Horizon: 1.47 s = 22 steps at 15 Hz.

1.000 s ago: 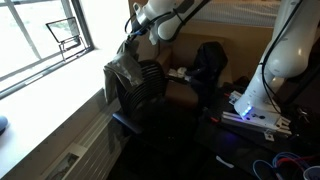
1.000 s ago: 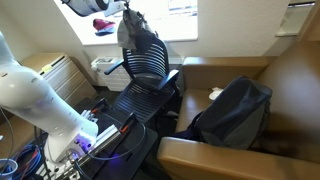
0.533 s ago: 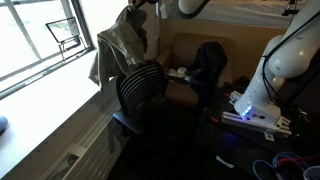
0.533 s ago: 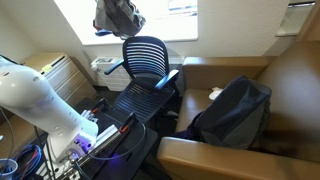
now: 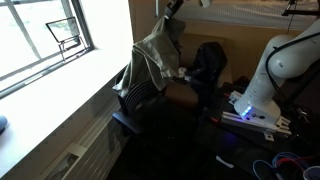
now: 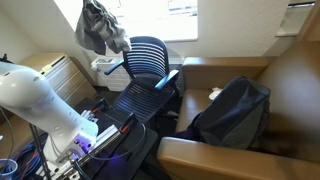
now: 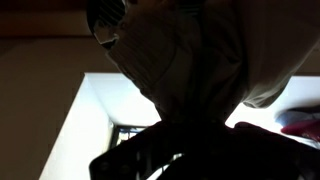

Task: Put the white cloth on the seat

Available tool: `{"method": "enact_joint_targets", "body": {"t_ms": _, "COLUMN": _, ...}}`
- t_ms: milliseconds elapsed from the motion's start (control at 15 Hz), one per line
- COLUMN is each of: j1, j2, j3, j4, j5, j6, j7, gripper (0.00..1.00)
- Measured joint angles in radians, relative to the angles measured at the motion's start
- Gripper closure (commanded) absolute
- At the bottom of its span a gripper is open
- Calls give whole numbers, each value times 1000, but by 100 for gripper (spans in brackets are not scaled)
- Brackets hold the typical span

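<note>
Carried away from its spot above the backrest half a second ago, the white cloth (image 6: pixel 100 28) now hangs off to the side of the office chair (image 6: pixel 148 62). A second ago it was hanging at the top of that backrest. In an exterior view the white cloth (image 5: pixel 155 62) dangles in loose folds from the pincer (image 5: pixel 172 9) at the top edge of the picture and covers most of the backrest from that angle. Only the chair's (image 5: pixel 142 100) lower slats and dark seat edge show beneath it.

Seen from the opposite side, the cloth is clear of the chair, with its lowest fold just beside the upper corner of the backrest. Whether the two touch cannot be told. The seat (image 6: pixel 135 100) lies bare below, well apart from the cloth.

The pincer is clenched on the top of the cloth, which hangs freely from it. The fingers themselves cannot be made out. In the wrist view the cloth (image 7: pixel 190 50) fills the upper half against the bright window, and everything under it is dark silhouette.

The robot's white arm (image 6: pixel 35 100) curves up beside the chair, and its base (image 5: pixel 255 112) glows violet. A black backpack (image 6: pixel 235 110) slumps in the brown leather armchair.
</note>
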Motion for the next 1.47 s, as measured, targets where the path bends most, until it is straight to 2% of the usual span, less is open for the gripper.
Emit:
{"method": "enact_joint_targets", "body": {"t_ms": 133, "j1": 13, "j2": -76, "j3": -27, "j4": -24, "j5": 30, "j6": -184, "j7": -11, "gripper": 100}}
{"method": "enact_joint_targets", "body": {"t_ms": 267, "j1": 9, "j2": -88, "j3": -76, "j4": -70, "j5": 26, "j6": -244, "j7": -45, "gripper": 100}}
{"method": "enact_joint_targets", "body": {"t_ms": 333, "j1": 5, "j2": -73, "j3": -108, "j4": -108, "j5": 25, "j6": -208, "j7": -81, "gripper": 100}}
{"method": "enact_joint_targets", "body": {"t_ms": 467, "j1": 8, "j2": -20, "j3": -170, "j4": -173, "j5": 43, "j6": -53, "j7": -149, "gripper": 100}}
{"method": "enact_joint_targets", "body": {"t_ms": 667, "j1": 31, "j2": 61, "j3": -252, "j4": -216, "j5": 138, "j6": 195, "j7": -232, "gripper": 100}}
{"method": "enact_joint_targets", "body": {"t_ms": 733, "j1": 50, "j2": 94, "j3": -280, "j4": -222, "j5": 183, "j6": 273, "j7": -258, "gripper": 73}}
{"method": "enact_joint_targets", "body": {"t_ms": 800, "j1": 86, "j2": 133, "j3": -319, "j4": -227, "j5": 241, "j6": 356, "j7": -300, "gripper": 97}}
{"method": "enact_joint_targets", "body": {"t_ms": 933, "j1": 208, "j2": 223, "j3": -431, "j4": -229, "j5": 371, "j6": 486, "j7": -416, "gripper": 85}}
{"method": "enact_joint_targets", "body": {"t_ms": 1067, "j1": 259, "j2": 279, "j3": -477, "j4": -225, "j5": 393, "j6": 534, "j7": -439, "gripper": 74}}
{"method": "enact_joint_targets", "body": {"t_ms": 1133, "j1": 262, "j2": 286, "j3": -477, "j4": -223, "j5": 393, "j6": 537, "j7": -439, "gripper": 48}}
{"method": "enact_joint_targets", "body": {"t_ms": 1267, "j1": 263, "j2": 283, "j3": -477, "j4": -222, "j5": 392, "j6": 537, "j7": -437, "gripper": 42}}
{"method": "enact_joint_targets", "body": {"t_ms": 1400, "j1": 262, "j2": 283, "j3": -475, "j4": -223, "j5": 367, "j6": 489, "j7": -438, "gripper": 28}}
{"method": "enact_joint_targets", "body": {"t_ms": 1467, "j1": 257, "j2": 283, "j3": -474, "j4": -227, "j5": 351, "j6": 433, "j7": -442, "gripper": 45}}
